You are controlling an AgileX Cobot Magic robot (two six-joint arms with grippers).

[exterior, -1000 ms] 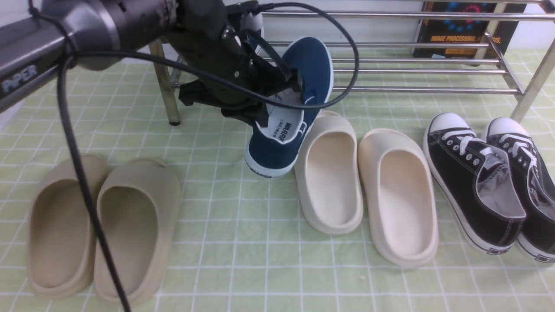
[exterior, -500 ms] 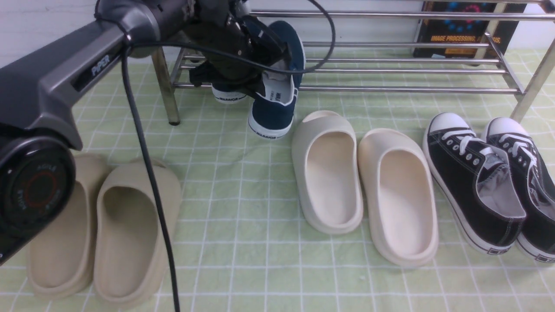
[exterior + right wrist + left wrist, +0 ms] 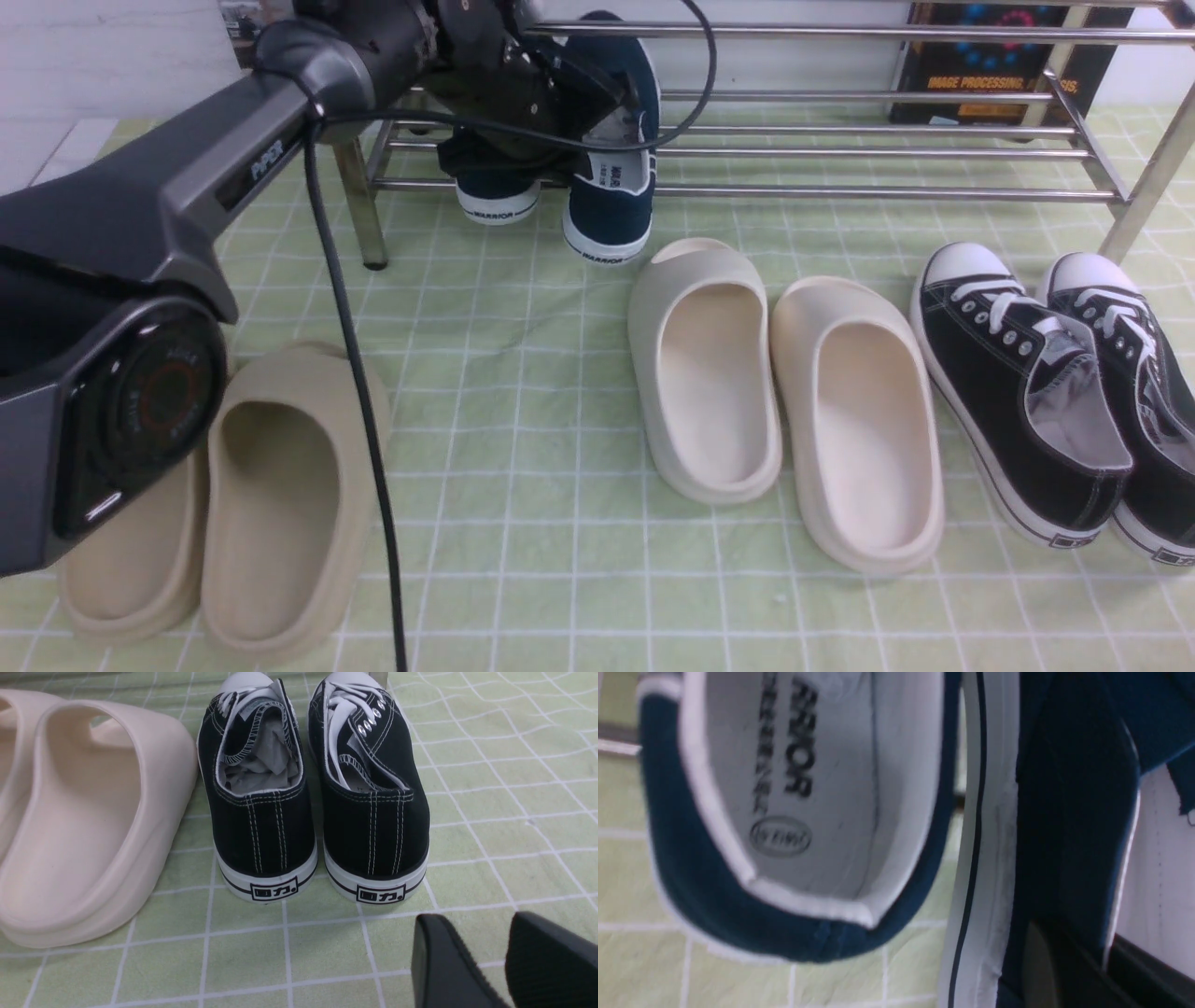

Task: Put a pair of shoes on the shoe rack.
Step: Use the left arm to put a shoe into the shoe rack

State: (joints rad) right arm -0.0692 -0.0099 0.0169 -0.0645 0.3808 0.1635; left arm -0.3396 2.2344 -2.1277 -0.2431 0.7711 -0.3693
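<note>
The pair of shoes is at the left end of the shoe rack (image 3: 887, 193). One navy shoe (image 3: 495, 201) lies on the bars, its heel at the front bar. My left gripper (image 3: 624, 105) is shut on the side wall of the second navy shoe (image 3: 611, 210), which tilts toe-up right beside the first, heel poking out past the front bar. In the left wrist view the held shoe (image 3: 1064, 812) fills the frame next to the other shoe (image 3: 794, 812), with my left gripper (image 3: 1083, 961) pinching its wall. My right gripper (image 3: 486, 952) hovers open over the cloth.
Cream slides (image 3: 709, 373) and black lace-up sneakers (image 3: 1027, 392) stand on the green checked cloth in front of the rack. Beige slides (image 3: 280, 485) lie at the near left, partly behind my left arm. A dark box (image 3: 990, 65) stands behind the rack.
My left arm has carried the navy shoe back, from above the cloth by the cream slide to the rack, beside the other navy shoe.
</note>
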